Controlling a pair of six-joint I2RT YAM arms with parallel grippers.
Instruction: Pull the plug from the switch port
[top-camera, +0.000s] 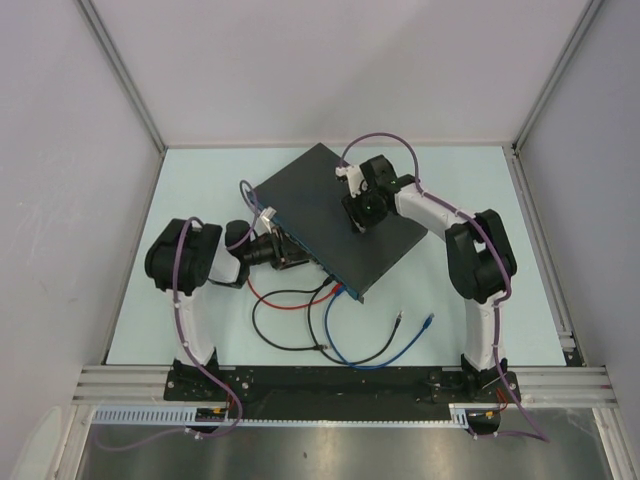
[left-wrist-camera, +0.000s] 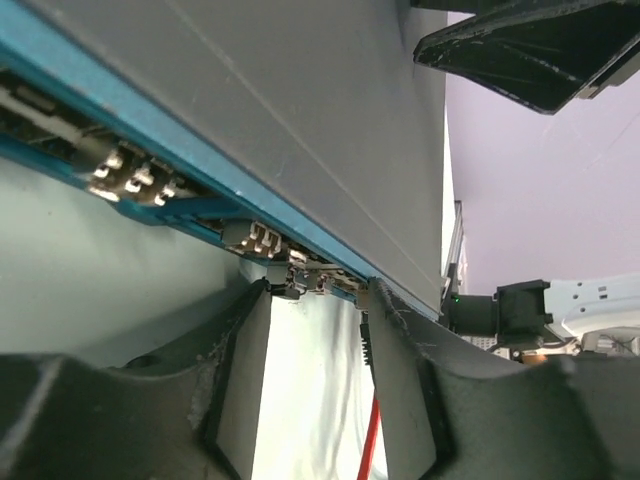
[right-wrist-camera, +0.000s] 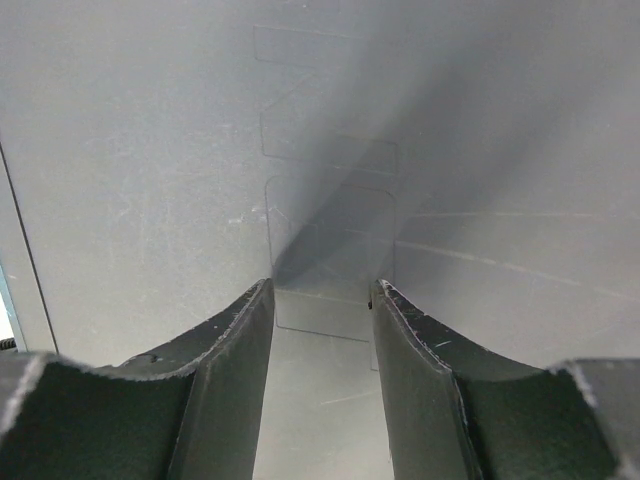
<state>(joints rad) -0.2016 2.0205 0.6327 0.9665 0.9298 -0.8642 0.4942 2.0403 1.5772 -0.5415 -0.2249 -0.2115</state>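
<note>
On pale table (top-camera: 200, 190), at its middle: switch (top-camera: 320, 190) lying flat, turned diagonally, blue-teal socket edge facing near left

Set against its grey top, well inside the edges, right gripper (right-wrist-camera: 322, 290), fingers (right-wrist-camera: 420, 350) apart with nothing between them. Level with the socket edge, left gripper (left-wrist-camera: 318, 290), fingers (left-wrist-camera: 240, 350) likewise apart, tips at the teal strip; contact with any plug there impossible to tell. Trailing from the same edge over the table toward the near side, blue cable (top-camera: 350, 350), black cable (top-camera: 270, 330) and red cable (top-camera: 275, 300) in loose loops, blue and black free ends lying just apart further right
</note>
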